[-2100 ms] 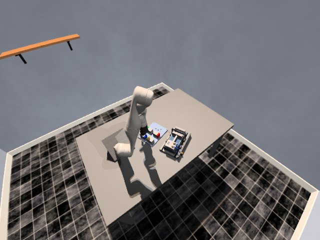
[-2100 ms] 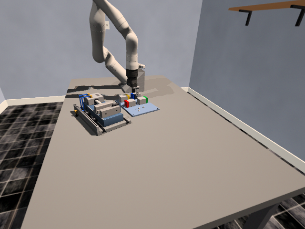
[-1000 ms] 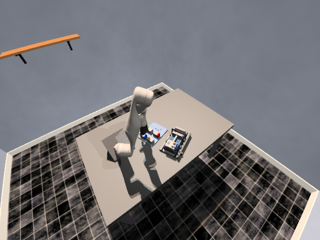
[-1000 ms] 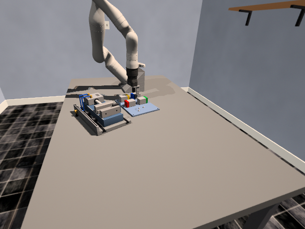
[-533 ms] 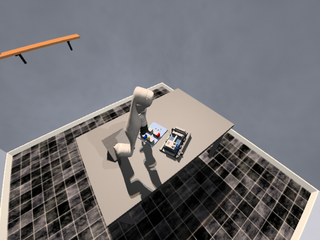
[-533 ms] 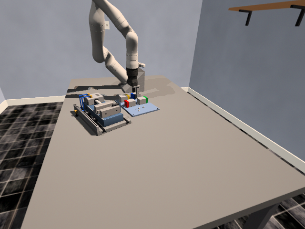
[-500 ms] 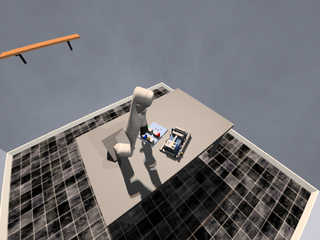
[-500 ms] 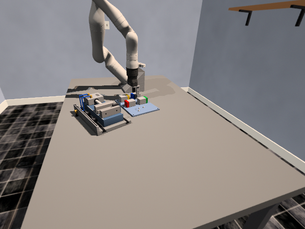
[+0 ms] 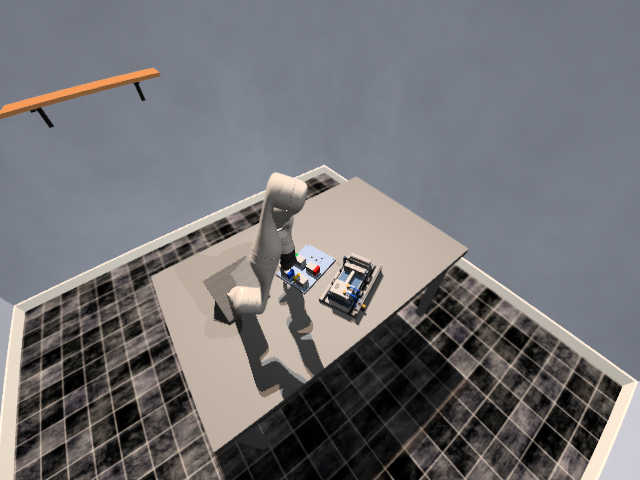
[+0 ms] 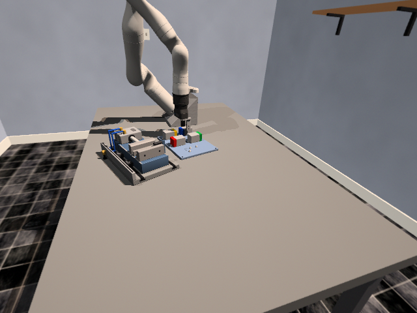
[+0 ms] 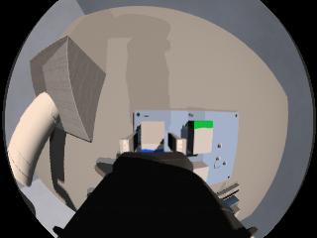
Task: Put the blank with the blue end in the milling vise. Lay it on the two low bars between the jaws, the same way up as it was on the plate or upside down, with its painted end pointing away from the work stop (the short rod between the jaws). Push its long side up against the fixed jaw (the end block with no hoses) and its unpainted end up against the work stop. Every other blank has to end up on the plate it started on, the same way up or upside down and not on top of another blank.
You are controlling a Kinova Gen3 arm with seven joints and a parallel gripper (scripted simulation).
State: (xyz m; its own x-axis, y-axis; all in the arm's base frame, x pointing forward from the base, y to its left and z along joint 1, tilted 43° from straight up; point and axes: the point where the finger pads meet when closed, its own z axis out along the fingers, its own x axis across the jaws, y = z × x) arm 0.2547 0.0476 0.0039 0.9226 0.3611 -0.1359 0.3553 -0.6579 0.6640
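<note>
blue-ended blank (image 11: 151,135) sits on the plate (image 11: 225,126), right under your pincer (image 11: 153,145); fingers wide apart, straddling it, empty. its long axis seems to run between them, so drop straight down.

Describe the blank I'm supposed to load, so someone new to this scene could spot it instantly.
Find the pale blue plate on the table beside the milling vise. Four grey blanks sit on it; yours is the blue-ended blank in the back row, directly under the open tool. Its neighbours have red, green and yellow ends.
</note>
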